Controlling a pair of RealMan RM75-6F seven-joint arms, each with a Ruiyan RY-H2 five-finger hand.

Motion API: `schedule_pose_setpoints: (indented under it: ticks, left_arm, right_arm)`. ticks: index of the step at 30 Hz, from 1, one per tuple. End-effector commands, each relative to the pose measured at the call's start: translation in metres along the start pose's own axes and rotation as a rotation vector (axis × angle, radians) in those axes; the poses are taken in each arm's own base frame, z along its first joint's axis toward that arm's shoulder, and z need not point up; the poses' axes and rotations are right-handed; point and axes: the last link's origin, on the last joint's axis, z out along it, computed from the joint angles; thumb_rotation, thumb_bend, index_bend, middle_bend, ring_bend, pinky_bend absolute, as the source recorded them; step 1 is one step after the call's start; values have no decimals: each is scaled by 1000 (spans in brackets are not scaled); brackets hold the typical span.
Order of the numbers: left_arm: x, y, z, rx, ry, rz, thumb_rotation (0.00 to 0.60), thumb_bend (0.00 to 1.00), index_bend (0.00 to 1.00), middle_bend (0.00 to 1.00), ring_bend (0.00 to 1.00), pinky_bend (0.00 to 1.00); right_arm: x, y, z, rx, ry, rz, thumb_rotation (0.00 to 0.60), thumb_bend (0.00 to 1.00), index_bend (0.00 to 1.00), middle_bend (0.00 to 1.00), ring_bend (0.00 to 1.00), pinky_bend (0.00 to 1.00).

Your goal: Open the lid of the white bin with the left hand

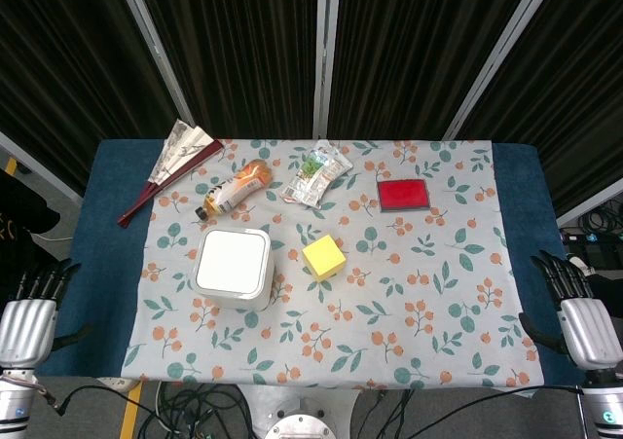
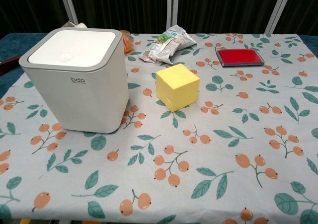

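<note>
The white bin (image 1: 232,269) stands on the floral cloth left of centre, its flat lid (image 2: 74,47) down and closed inside a grey rim. In the chest view the white bin (image 2: 79,87) fills the upper left. My left hand (image 1: 29,317) hangs beside the table's left edge, well to the left of the bin, fingers apart and holding nothing. My right hand (image 1: 576,312) is off the table's right edge, fingers spread, also holding nothing. Neither hand shows in the chest view.
A yellow cube (image 1: 324,258) sits just right of the bin. Behind lie an orange bottle (image 1: 237,188), a snack bag (image 1: 314,175), a red flat box (image 1: 403,195) and a folded fan (image 1: 170,164). Cables trail below the table's front edge (image 1: 292,388).
</note>
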Motion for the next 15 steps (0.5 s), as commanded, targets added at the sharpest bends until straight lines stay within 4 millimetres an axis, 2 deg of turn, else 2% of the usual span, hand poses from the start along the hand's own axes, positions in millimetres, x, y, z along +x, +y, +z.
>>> schedule_pose_setpoints:
  ticks: [1,8,11,15]
  left_arm:
    - [-1,0,1,-1,-2,-1,600,28,134,95,108,18]
    - [5,5,6,-56,24,-26,600,27,134,95,107,18]
    - [15,17,16,-164,63,-57,600,27,134,95,108,18]
    - [27,46,34,-407,98,-109,600,27,140,95,108,18]
  right_arm:
    - [0,0,1,-1,-3,-1,600,254,0,0,0,0]
    - [-5,0,1,-6,-29,-5,600,254,0,0,0,0]
    - [-9,1,3,-16,-52,-15,600,254,0,0,0,0]
    - [-13,0,6,-24,-85,-23,600,254,0,0,0,0]
